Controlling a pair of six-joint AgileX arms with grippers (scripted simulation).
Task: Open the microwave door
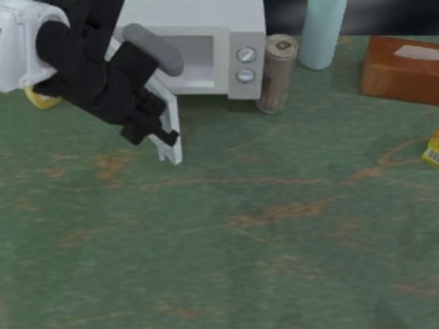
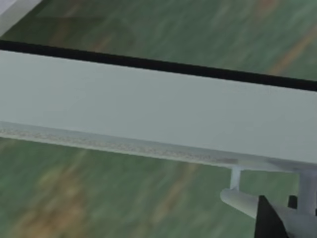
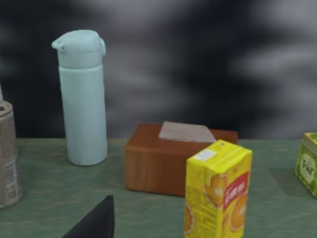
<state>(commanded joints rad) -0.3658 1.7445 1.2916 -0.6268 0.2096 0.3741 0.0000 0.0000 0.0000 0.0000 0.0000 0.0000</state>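
Observation:
The white microwave [image 1: 206, 17] stands at the back of the table, left of centre, with two grey knobs [image 1: 245, 65] on its front. Its cavity [image 1: 195, 58] is exposed. The microwave door [image 1: 171, 133] has swung out toward the front and stands edge-on. My left gripper [image 1: 152, 129] is at the door's free edge, shut on the door handle [image 2: 242, 201]. In the left wrist view the door [image 2: 158, 109] fills the frame as a pale slab. My right gripper [image 3: 96, 223] is out of the top view; only a dark tip shows in the right wrist view.
Right of the microwave stand a tan can [image 1: 278, 72], a pale blue bottle [image 1: 322, 31] and a brown tissue box [image 1: 401, 68]. A yellow juice carton [image 3: 218, 193] stands at the right edge and a green carton [image 3: 308, 163] beyond it. A yellow object [image 1: 41, 99] lies under my left arm.

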